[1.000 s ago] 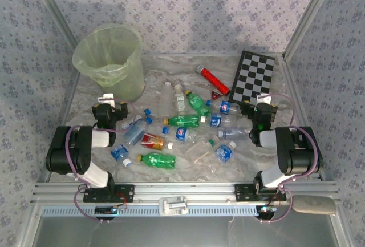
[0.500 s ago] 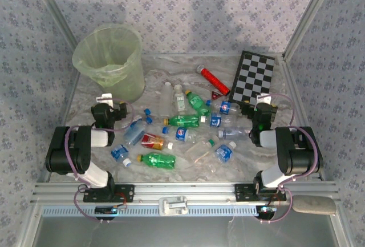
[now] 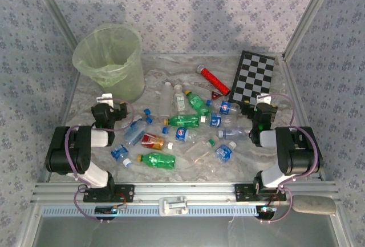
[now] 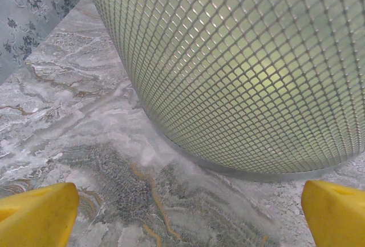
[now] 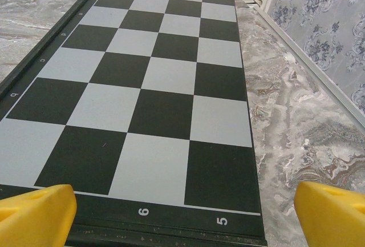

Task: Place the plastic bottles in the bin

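Observation:
Several plastic bottles lie scattered over the middle of the marble table, among them a green one, a red-labelled one and a clear one. The pale-green bin stands at the back left, and its meshed wall looms close in the left wrist view. My left gripper sits just in front of the bin, open and empty, yellow fingertips wide apart. My right gripper is open and empty at the near edge of the checkerboard, right of the bottles.
A black-and-white checkerboard lies at the back right, stretching away in the right wrist view. A red cylinder lies left of it. Patterned walls enclose the table on three sides. Bare marble separates the left fingers from the bin.

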Tool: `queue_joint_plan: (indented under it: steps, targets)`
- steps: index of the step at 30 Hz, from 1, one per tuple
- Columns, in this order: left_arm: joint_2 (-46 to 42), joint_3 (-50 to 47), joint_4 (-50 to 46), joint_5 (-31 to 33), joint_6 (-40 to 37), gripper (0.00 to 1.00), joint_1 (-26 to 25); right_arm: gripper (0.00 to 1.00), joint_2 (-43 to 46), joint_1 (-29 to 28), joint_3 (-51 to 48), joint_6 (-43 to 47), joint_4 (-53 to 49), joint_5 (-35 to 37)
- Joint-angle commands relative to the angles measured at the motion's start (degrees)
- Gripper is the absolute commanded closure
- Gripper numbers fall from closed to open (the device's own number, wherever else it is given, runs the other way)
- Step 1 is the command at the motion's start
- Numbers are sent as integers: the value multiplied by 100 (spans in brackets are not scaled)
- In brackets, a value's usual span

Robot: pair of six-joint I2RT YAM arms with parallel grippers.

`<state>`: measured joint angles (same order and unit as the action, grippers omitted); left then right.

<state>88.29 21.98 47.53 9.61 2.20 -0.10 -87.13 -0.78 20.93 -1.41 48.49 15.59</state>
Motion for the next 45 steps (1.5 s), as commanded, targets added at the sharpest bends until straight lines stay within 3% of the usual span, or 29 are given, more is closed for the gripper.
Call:
queue_joint_plan:
  steps: [1, 6, 10, 14, 17, 24, 29, 36, 40, 45]
  targets:
    - [-49, 123, -7, -113, 65, 0, 14, 0, -24, 10, 2, 92, 133, -21]
    - [-331, 284, -468, 19, 75, 0, 5, 0, 329, -92, 103, 250, -250, -64]
    - [-862, 427, -1162, 150, 70, 0, -41, 0, 867, -253, 548, 232, -1454, 297]
    - [-1408, 422, -1490, 1100, 31, 0, -414, 0, 1286, -403, 923, 87, -2359, 498]
    - [-1906, 605, -2199, 1589, 267, 0, -705, 0, 1558, -500, 1392, -517, -3519, 432]
    - [-3226, 398, -3403, 1471, 1828, 0, -816, 0, 1658, -704, 2556, -1815, -6036, -768]
    - [-3803, 297, -3894, 527, 2696, 0, -897, 5, 1193, -1074, 3194, -2204, -6815, -1969]
    - [-3293, 891, -4193, 93, 3098, 0, -1584, 8, 91, -2317, 4902, -1924, -7862, -1687]
    - [-2580, 1627, -4639, 35, 3005, 0, -2147, 0, -279, -2629, 5375, -2096, -7887, -1751]
    - [-1580, 2643, -5333, 32, 2787, 0, -2714, 0, -410, -2675, 5558, -2355, -7848, -1649]
